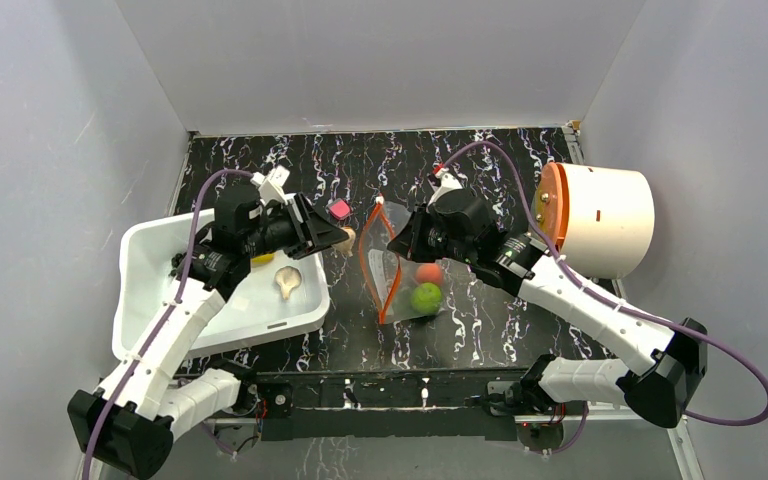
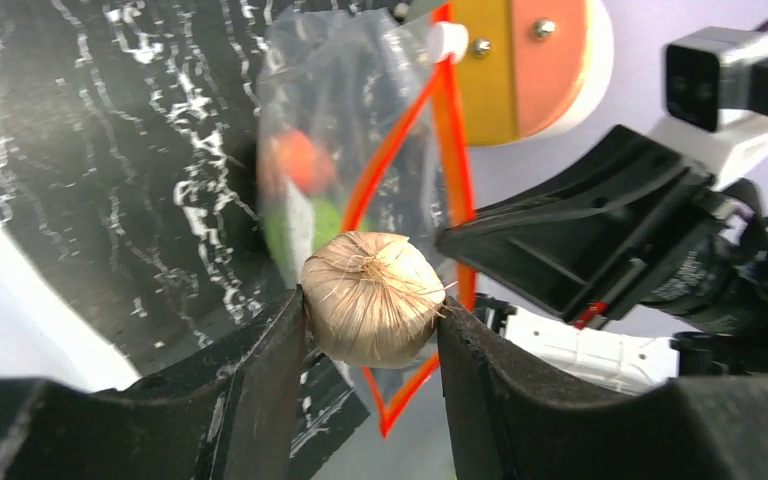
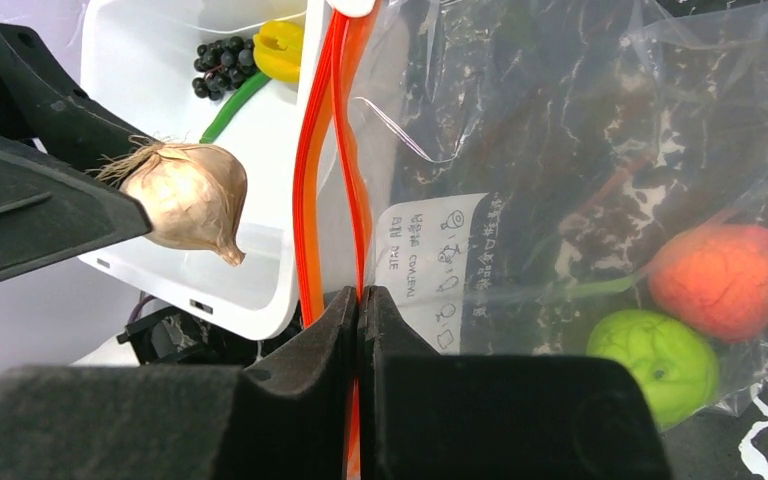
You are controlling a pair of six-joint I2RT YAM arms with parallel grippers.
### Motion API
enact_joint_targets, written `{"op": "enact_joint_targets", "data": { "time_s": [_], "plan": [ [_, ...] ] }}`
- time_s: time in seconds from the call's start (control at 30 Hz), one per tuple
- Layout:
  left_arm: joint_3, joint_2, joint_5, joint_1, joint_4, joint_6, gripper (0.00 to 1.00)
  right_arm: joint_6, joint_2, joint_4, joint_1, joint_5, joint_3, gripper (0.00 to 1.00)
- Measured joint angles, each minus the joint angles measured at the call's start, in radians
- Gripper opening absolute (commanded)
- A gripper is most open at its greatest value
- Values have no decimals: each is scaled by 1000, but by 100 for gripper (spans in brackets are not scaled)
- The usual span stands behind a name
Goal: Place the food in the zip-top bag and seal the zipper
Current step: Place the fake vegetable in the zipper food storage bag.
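Note:
My left gripper (image 2: 372, 312) is shut on the beige garlic (image 2: 372, 297) and holds it in the air between the bin and the bag's mouth. The garlic also shows in the top view (image 1: 345, 237) and in the right wrist view (image 3: 188, 195). The clear zip-top bag (image 1: 400, 262) stands with its mouth open toward the left. My right gripper (image 3: 360, 298) is shut on one side of the orange-red zipper (image 3: 352, 180) and holds it up. An orange ball (image 3: 725, 280) and a green ball (image 3: 663, 362) lie inside the bag. The white slider tip (image 2: 447, 42) is at the zipper's far end.
The white bin (image 1: 160, 250) at the left holds a beige mushroom (image 1: 287, 280), a yellow piece (image 3: 280, 48), a long green pod (image 3: 230, 105) and dark grapes (image 3: 218, 65). A small pink block (image 1: 340, 209) lies behind the garlic. A white drum with an orange lid (image 1: 600, 218) stands at the right.

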Motion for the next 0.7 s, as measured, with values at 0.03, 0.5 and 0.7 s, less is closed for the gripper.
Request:
{"op": "enact_joint_targets", "data": {
  "time_s": [0.03, 0.5, 0.7],
  "plan": [
    [0, 1, 0, -14, 23, -20, 35, 4, 0, 2, 0, -5, -1, 0],
    [-38, 30, -30, -131, 193, -160, 35, 41, 0, 46, 0, -69, -5, 0],
    [-44, 39, -70, -137, 191, -156, 35, 58, 0, 55, 0, -97, -5, 0]
  ]
}}
